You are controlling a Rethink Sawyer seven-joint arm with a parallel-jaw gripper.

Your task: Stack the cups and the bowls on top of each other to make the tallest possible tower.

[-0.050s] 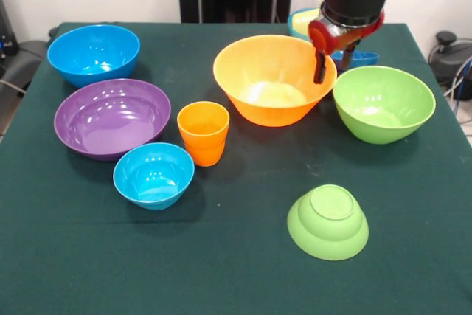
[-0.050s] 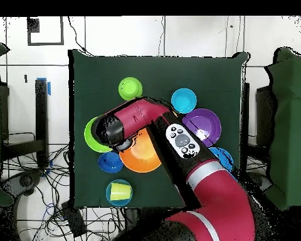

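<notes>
Gripper (image 1: 322, 64) sits at the right rim of the large orange bowl (image 1: 273, 79), one finger hanging inside the wall; whether the jaws clamp the rim cannot be told.

Unstacked cups (image 1: 203, 132) and bowls (image 1: 274, 79), except a yellow cup in a teal bowl

Glossy red arm (image 2: 209, 188) with black joints and a grey button panel (image 2: 182, 142).
</notes>
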